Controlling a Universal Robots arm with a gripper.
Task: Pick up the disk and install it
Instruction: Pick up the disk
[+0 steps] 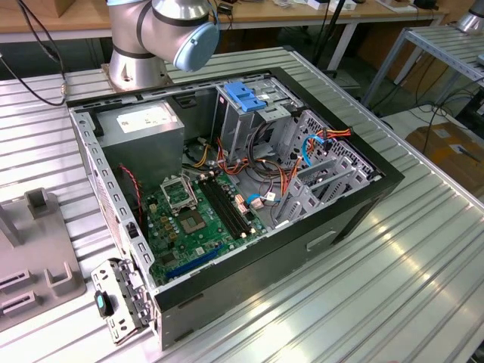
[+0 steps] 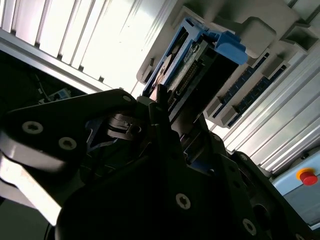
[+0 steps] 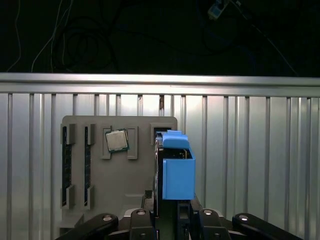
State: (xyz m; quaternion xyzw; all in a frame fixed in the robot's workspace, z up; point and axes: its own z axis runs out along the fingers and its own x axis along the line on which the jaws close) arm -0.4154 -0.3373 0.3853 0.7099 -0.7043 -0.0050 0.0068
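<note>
The gripper (image 3: 174, 223) sits right at the near end of the disk (image 3: 177, 170) and has closed on it. The disk is held up clear of the grey fixture tray (image 3: 125, 182), blue carrier upward, its lower end hidden behind the gripper in the first wrist view. In the second wrist view the gripper (image 2: 160, 107) blocks most of the foreground. Beyond it the disk (image 2: 195, 60) shows its connector edge and a blue end tab, held clear of the tray (image 2: 260, 30). A square processor chip (image 3: 116, 141) lies in a pocket of the tray, and two memory sticks (image 3: 66, 165) stand in slots further along, too dark to read in detail. Everything past the edge of the ribbed metal table (image 3: 250, 165) is black apart from faint cables. In the exterior view the arm (image 1: 162, 30) is cut off at the top, the tray (image 1: 30, 265) is cut by the exterior view's left edge, and the open computer case (image 1: 355, 204) lies well apart from the tray on the table.
</note>
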